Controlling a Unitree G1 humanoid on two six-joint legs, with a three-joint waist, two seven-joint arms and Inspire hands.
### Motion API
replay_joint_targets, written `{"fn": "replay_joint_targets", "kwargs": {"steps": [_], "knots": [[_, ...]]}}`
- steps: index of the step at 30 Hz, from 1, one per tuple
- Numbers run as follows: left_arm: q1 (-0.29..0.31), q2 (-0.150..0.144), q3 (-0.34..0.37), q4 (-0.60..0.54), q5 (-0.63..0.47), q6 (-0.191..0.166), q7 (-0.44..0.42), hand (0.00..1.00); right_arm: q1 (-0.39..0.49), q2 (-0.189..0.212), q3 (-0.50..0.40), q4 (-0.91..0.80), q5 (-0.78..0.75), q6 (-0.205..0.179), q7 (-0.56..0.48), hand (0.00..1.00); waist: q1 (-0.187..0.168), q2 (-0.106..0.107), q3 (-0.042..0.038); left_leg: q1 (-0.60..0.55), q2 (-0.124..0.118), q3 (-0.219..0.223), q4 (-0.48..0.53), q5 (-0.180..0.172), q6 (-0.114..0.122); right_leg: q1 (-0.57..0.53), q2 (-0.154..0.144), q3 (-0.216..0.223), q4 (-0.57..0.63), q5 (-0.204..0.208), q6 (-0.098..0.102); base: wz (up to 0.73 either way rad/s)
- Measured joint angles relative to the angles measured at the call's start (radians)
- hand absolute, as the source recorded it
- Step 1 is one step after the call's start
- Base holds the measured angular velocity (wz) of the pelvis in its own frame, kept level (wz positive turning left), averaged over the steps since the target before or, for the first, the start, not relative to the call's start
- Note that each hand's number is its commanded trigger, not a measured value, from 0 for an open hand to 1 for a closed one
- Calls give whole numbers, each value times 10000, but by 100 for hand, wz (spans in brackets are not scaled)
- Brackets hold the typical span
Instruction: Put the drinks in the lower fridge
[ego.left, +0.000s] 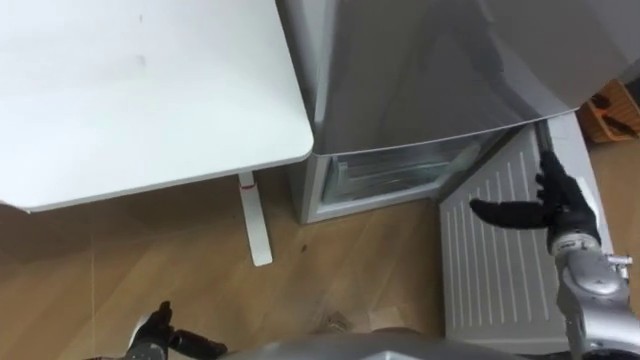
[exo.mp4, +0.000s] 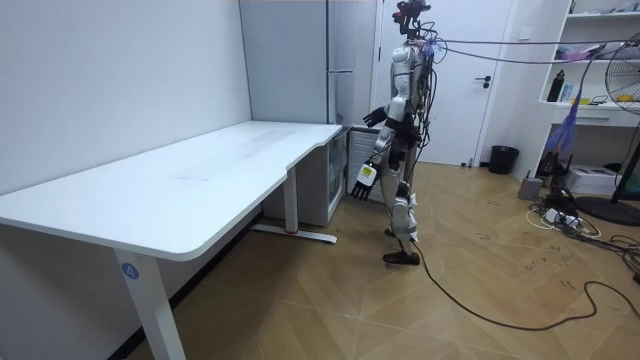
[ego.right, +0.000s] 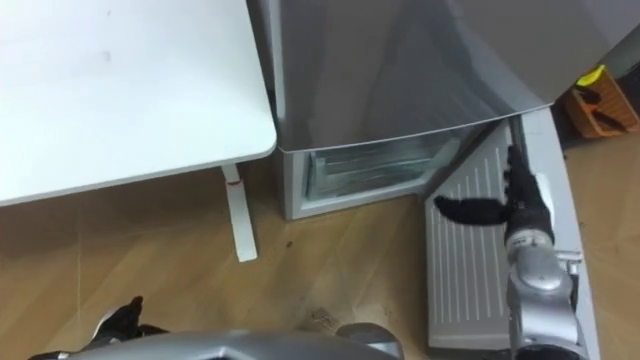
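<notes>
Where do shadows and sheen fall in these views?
Left eye view: the white table throws a shadow on the floor beneath its edge; the fridge front carries a soft sheen. Room view: the floor under the table is darker than the open floor beyond.

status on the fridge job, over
right hand open at lower door, left hand open, low. both empty. lower fridge open. path clear.

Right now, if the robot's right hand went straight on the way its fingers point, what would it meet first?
The open right hand points along the outer edge of the white ribbed open fridge door toward the lower right corner of the grey fridge's upper door; probably that corner comes first, though depth is unclear.
</notes>
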Motion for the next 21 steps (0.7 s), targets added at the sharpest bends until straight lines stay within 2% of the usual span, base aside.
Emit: {"fn": "replay_joint_targets", "kwargs": {"steps": [3,9,16,19,21], "knots": [[100,1,-5,-67,3,-4,13,0,316,-14,-280,-1315,-49,-12,-512,0,-23,14,9,146,8,15,-108,1,-1,37,47,94,-11,0,0,-10],[413,125,16,-143,3,-67,12,0,377,-171,-968,-2467,-47,-238,-1139,0,-229,26,31,148,12,49,-140,1,-2,24,68,149,-12,0,0,-3],[720,209,62,-368,-1,-78,106,0,536,-198,-1634,-2209,107,-417,-2249,0,-302,86,37,153,18,148,-132,1,-2,-8,76,190,-8,34,-3,-2],[810,223,63,-367,2,-55,124,0,474,-245,-1698,-1230,239,-379,-2628,0,-351,53,27,141,24,146,-120,1,-2,-1,74,180,19,41,-6,0],[805,215,184,-384,23,36,152,0,476,-251,-1829,-572,892,-318,-2701,0,-391,35,21,135,23,145,-121,1,-2,10,74,183,32,47,-4,0]]}}
